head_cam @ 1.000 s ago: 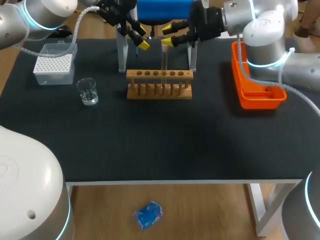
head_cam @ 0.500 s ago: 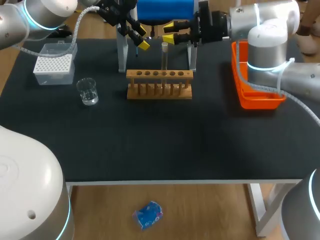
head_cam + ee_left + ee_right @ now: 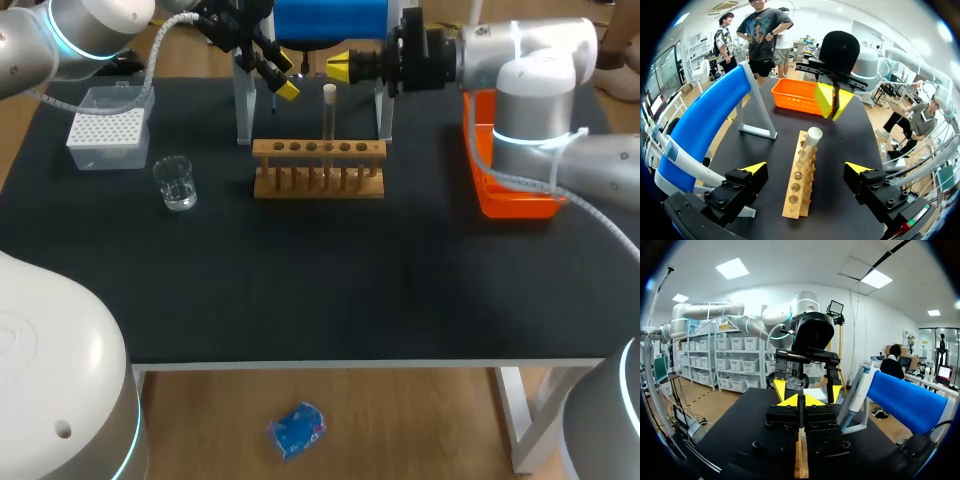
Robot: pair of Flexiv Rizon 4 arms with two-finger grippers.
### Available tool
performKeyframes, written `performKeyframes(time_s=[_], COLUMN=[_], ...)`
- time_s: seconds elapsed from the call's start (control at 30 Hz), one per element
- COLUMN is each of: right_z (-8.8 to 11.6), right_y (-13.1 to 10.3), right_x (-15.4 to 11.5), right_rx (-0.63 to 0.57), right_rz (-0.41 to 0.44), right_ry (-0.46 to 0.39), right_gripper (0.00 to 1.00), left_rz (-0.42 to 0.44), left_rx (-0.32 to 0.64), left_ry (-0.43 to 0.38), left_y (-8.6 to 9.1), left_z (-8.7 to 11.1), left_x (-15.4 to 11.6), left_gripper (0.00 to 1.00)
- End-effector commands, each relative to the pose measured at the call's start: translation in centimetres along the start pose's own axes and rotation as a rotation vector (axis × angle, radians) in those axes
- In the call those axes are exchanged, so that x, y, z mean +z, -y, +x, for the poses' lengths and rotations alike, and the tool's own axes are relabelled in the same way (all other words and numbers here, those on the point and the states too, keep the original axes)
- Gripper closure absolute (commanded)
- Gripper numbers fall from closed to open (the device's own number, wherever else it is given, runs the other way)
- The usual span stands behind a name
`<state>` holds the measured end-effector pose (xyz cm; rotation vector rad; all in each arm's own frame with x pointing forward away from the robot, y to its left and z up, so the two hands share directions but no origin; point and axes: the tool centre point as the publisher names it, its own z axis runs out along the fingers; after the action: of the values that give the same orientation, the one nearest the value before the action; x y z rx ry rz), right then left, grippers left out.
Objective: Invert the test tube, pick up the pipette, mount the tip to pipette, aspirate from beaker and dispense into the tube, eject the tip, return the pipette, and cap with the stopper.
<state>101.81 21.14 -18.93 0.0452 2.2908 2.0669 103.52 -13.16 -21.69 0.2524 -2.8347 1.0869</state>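
Head view, nearest first: bare dark worktop (image 3: 300, 290), then a small clear beaker (image 3: 177, 183) towards the left arm's side. Beside the beaker, in the middle, is a wooden rack (image 3: 318, 168). The test tube (image 3: 328, 115) stands upright in one of the rack's holes, touched by neither gripper. Its mouth faces up.

An orange tray (image 3: 515, 195) lies on the right arm's side, and a white tip box (image 3: 107, 128) sits beyond the beaker.

Farther back, the right gripper (image 3: 339, 68) hangs just above the tube's top. Its yellow tips are pressed together on nothing. The left gripper (image 3: 283, 76) hovers near the blue stand (image 3: 330, 20) at the far edge. The left wrist view shows its fingers spread wide, with the rack ahead between them.

The right gripper is still busy at the tube's top, so work on the tube is probably the step in hand. The pipette itself cannot be made out; it may hang on the blue stand.

- **Right arm:** it should press straight down on the tube's top, since a sideways brush against the tall glass could tip it or shift the rack.
- **Left gripper:** it should stay spread until both fingers flank the pipette body squarely.
- **Lift:** the pipette should then come clear of the stand's white legs before swinging towards the tip box.
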Motion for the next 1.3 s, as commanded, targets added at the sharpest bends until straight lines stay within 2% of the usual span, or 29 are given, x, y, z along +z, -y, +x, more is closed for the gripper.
performKeyframes(time_s=[0.03,0.3,0.77,1.3], right_z=[-0.4,-0.9,-1.3,-1.1], right_y=[0.5,1.0,2.3,3.1], right_x=[0.4,0.7,1.1,1.3], right_rx=[0.012,0.042,0.045,0.046], right_rz=[-0.015,-0.043,-0.023,-0.044], right_ry=[0.001,-0.008,-0.006,-0.010], right_gripper=[1.00,1.00,1.00,1.00], left_rz=[-0.005,-0.005,-0.005,-0.005], left_rx=[-0.001,-0.001,-0.001,-0.001], left_ry=[-0.004,-0.004,-0.004,-0.004], left_y=[0.1,0.1,0.1,0.1], left_z=[0.0,0.0,0.0,0.0], left_x=[-0.1,-0.1,-0.1,-0.1], left_gripper=[0.00,0.00,0.00,0.00])
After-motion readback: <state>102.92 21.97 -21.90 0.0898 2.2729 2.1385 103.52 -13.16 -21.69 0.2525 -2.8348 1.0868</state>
